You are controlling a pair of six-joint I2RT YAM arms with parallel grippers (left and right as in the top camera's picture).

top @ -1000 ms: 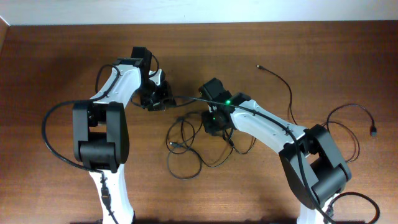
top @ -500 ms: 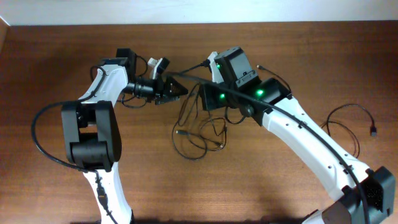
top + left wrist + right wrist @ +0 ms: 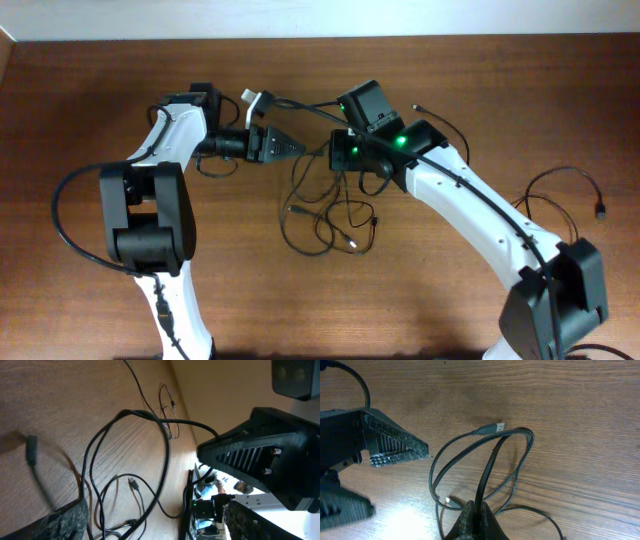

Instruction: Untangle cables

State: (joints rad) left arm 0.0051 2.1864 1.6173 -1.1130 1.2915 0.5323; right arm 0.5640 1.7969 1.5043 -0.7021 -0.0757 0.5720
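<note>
Surface: brown wood-grain surface (image 3: pixel 100 80), carrying only the two arms and the cords.
Cables: thin black cables (image 3: pixel 325 215) in a loose tangle of overlapping loops near the middle, just below and between the two hands. Several strands cross one another; no tight knot shows from overhead.
Right hand: right hand (image 3: pixel 475 519) clenched on a few strands of the tangle, holding them above the wood. Loops fan out from the pinch, with a silvery plug (image 3: pixel 490 427) at the far end of one strand.
Left hand: left hand (image 3: pixel 285 145) released, fingers spread, nothing between them. Turned on its side and pointing toward the right hand, near the raised strands but apart from them as far as the views show.
Already apart: outer cord (image 3: pixel 600 211) lying alone at the right edge, well apart from the tangle. Upper cord (image 3: pixel 418 107) running from the far side down past the right arm; whether it joins the tangle under the arm cannot be told.
Done so far: judged partway at most. One cord clearly free, the bundle slack rather than tight, one grip taken on it.
Left to do: central loops not yet separated. Likely needs a second grip from the left hand on a different strand, then a pull apart, then each cord laid out on its own.
Risk: a crossing cinching tighter if both hands take the same cord.
</note>
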